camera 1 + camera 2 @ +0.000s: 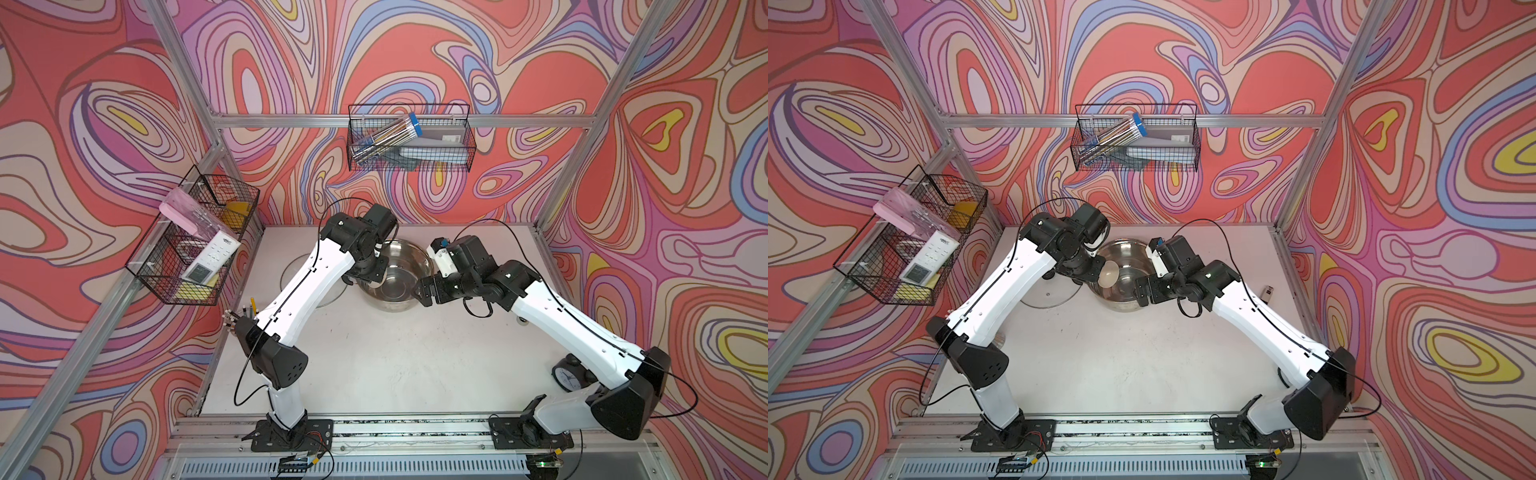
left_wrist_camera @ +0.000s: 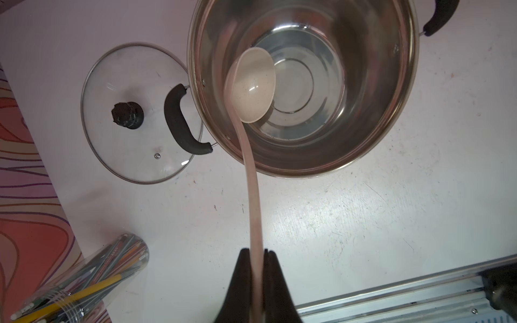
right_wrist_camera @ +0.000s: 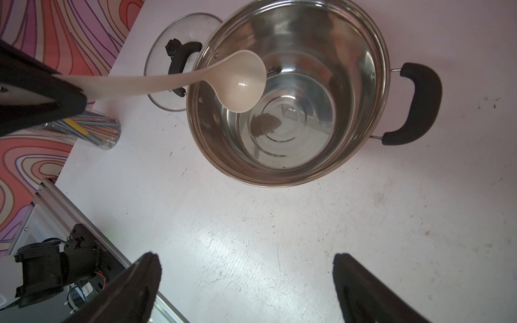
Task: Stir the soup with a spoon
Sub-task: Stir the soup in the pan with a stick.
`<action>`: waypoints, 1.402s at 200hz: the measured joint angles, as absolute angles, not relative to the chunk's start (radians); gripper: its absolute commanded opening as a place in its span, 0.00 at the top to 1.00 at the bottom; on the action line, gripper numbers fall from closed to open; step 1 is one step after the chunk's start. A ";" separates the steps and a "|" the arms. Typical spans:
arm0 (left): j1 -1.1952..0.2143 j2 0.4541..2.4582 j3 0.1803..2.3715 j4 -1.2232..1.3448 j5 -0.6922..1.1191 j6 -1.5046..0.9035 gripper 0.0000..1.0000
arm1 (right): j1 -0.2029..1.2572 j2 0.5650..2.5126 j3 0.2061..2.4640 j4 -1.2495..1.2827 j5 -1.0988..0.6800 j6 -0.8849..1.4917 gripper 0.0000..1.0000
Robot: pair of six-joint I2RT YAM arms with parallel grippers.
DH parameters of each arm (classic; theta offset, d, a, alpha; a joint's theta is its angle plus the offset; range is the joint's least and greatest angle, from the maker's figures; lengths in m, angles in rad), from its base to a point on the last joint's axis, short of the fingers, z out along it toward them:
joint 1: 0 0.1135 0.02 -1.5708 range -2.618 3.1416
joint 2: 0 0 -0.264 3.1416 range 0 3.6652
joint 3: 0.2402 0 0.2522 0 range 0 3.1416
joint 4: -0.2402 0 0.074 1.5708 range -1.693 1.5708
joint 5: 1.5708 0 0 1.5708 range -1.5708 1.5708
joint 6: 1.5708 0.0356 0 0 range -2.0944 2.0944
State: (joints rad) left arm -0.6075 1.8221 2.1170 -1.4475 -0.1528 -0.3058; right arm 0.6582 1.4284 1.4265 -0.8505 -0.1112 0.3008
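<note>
The left gripper (image 2: 256, 256) clamps the spoon (image 2: 253, 86) by its handle end, and the spoon's bowl hangs inside the rim of the pot (image 1: 1129, 249), near the middle of a top view. The right gripper (image 3: 246, 256) hovers spread wide and empty. It is best to dip the bowl lower, then circle slowly, clear of the wall.

No writing can be read for certain anywhere. The white remote control (image 1: 212, 257) in the side wire basket (image 1: 158, 276) has a small dark logo at its top end, too small to make out. The numerals on the black alarm clock (image 1: 566, 376) dial are unreadable. The pencils (image 2: 112, 260) carry blurred print.
</note>
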 measured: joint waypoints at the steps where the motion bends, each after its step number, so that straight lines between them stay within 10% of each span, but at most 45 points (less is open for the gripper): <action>1: -0.607 1.825 2.120 -1.447 -0.155 -0.305 1.00 | 0.658 1.428 1.427 -0.850 -0.111 0.301 0.02; 280: -0.654 1.742 1.976 -1.370 -0.086 -0.355 1.00 | 0.662 1.412 1.427 -0.873 -0.099 0.301 0.02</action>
